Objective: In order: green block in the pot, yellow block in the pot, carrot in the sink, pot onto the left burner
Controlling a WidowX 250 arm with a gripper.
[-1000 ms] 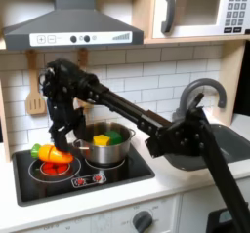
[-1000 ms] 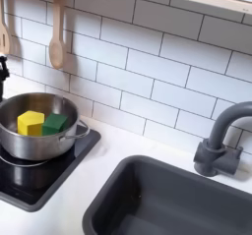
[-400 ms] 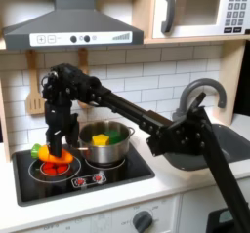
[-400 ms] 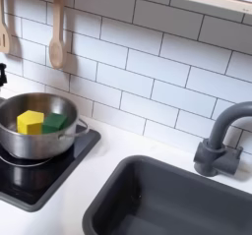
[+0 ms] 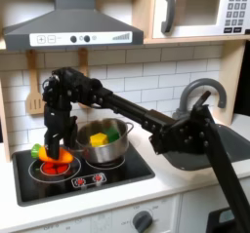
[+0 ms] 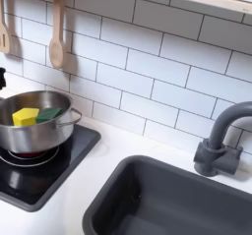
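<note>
End effector (image 5: 55, 151) low over carrot (image 5: 54, 157), finger gap unreadable; carrot looks light, rigid, slick, best pinched mid-body; pot (image 5: 104, 142) just beside.

- I see a white counter (image 6: 148, 150) with a black cooktop (image 5: 117, 174) set into it and the dark grey sink (image 6: 167, 205) recessed beside that.
- The pot (image 5: 101, 144) sits on the cooktop's burner at the first exterior view's right.
- The carrot (image 5: 54, 155) lies on the burner at the first exterior view's left.
</note>
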